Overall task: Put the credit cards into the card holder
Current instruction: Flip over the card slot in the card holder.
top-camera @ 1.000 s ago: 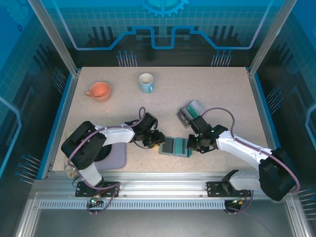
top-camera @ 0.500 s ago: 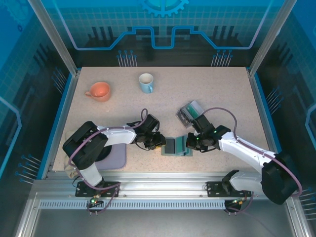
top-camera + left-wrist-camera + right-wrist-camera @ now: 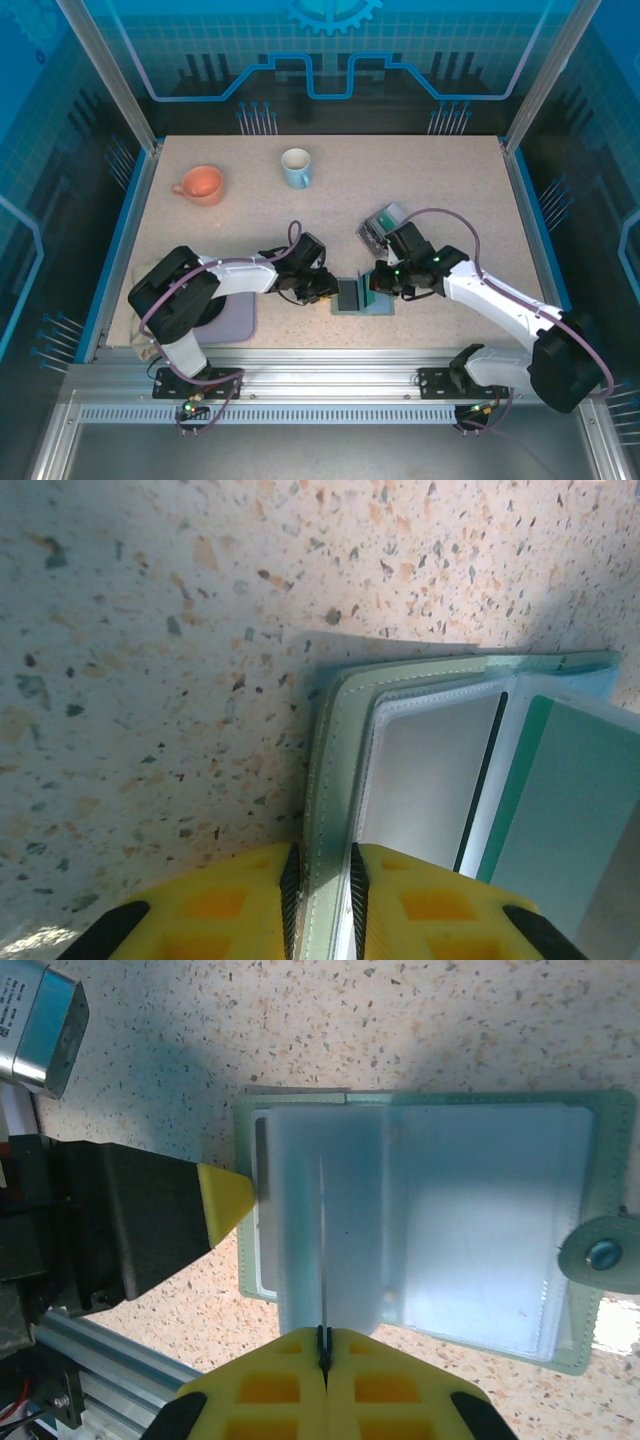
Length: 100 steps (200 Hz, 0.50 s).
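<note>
Left wrist shows your left gripper part open around the edge of the card holder's cover at the table near edge, right gripper clamped on an inner pocket that looks floppy and slick, so grip edges gently.

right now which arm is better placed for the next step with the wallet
Right, likely: the right end effector is shut on a thin sheet upright over the open wallet. The left end effector is part open around the wallet's cover edge.
</note>
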Each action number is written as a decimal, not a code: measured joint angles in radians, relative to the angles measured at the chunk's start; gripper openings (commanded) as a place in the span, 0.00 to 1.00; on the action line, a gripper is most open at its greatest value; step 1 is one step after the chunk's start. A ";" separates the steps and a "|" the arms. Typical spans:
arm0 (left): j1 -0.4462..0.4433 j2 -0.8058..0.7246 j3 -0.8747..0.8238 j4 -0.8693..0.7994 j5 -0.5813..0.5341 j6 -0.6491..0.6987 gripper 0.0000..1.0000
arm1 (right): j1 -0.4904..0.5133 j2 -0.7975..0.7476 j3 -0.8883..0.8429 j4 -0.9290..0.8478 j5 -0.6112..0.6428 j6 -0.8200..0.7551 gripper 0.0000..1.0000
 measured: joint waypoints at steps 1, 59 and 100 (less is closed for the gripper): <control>0.000 0.000 0.000 0.000 -0.001 0.000 0.23 | 0.000 0.002 0.002 0.000 0.000 -0.002 0.00; -0.003 -0.081 -0.034 -0.003 -0.080 -0.027 0.29 | -0.014 0.007 0.006 -0.015 0.018 -0.022 0.00; -0.003 -0.128 -0.054 -0.008 -0.115 -0.026 0.34 | -0.099 -0.087 -0.015 -0.040 0.045 -0.060 0.00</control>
